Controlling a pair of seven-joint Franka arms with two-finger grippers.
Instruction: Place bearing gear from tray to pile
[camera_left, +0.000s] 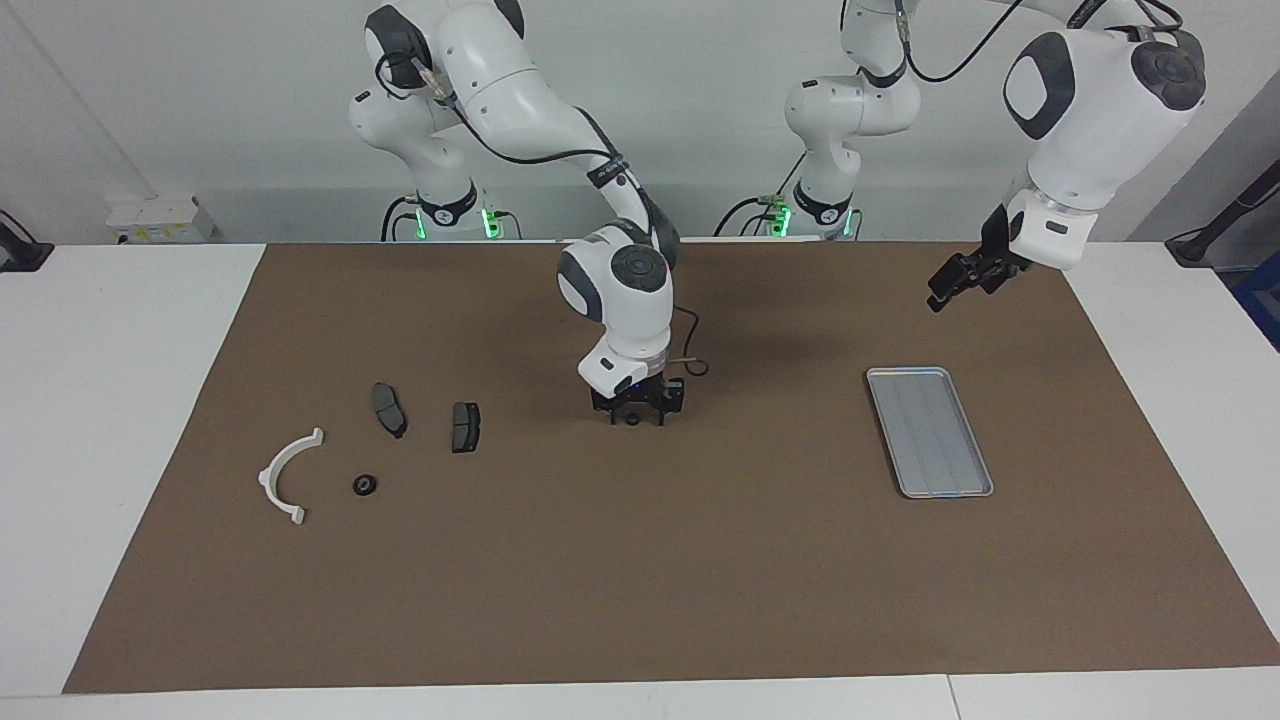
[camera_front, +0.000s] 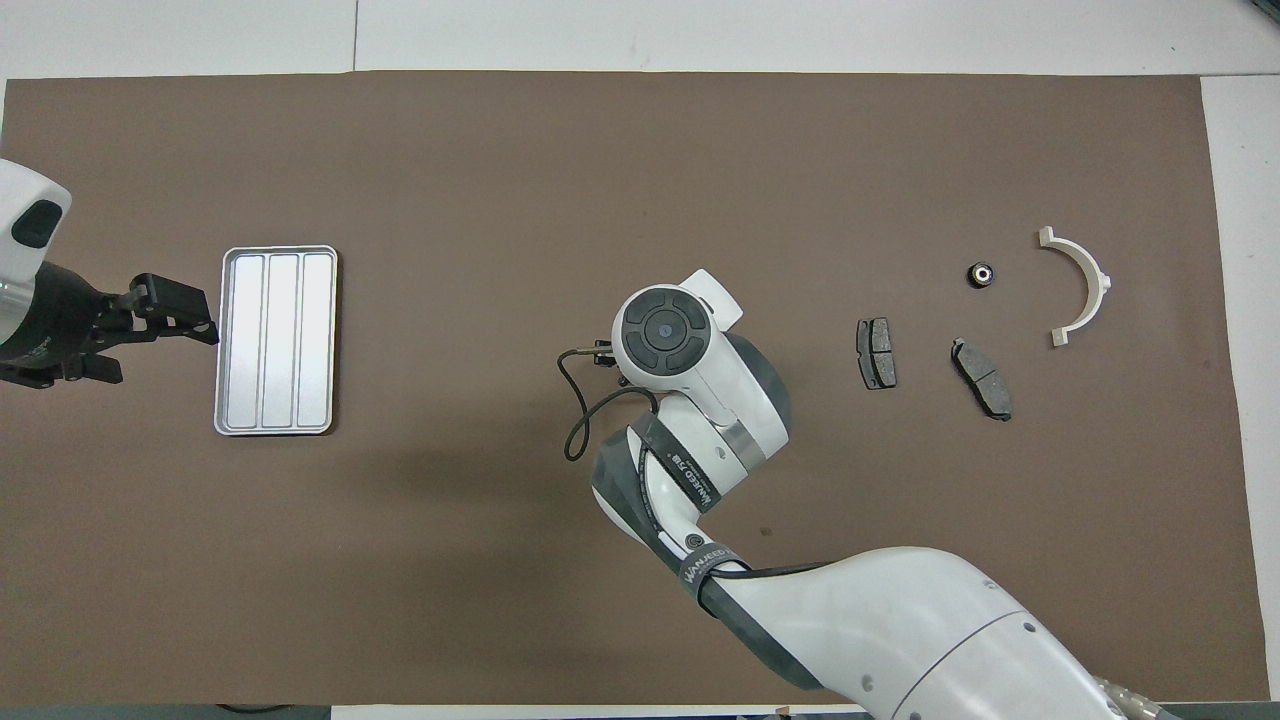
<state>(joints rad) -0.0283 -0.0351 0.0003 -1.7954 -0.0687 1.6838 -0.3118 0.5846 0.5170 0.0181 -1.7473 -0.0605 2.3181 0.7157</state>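
Observation:
The bearing gear (camera_left: 365, 485), a small black ring, lies on the brown mat in the pile, beside the white semicircular bracket (camera_left: 285, 475) and farther from the robots than the two dark brake pads (camera_left: 389, 409) (camera_left: 465, 426). It also shows in the overhead view (camera_front: 979, 274). The silver tray (camera_left: 930, 432) (camera_front: 277, 340) lies toward the left arm's end and holds nothing. My right gripper (camera_left: 637, 418) hangs low over the middle of the mat, between tray and pile; its wrist hides it in the overhead view. My left gripper (camera_left: 940, 295) (camera_front: 195, 322) waits raised beside the tray.
The brown mat (camera_left: 640, 580) covers most of the white table. A loose cable (camera_front: 575, 420) loops from the right arm's wrist. Another small dark part lies on the mat between the right gripper's fingers.

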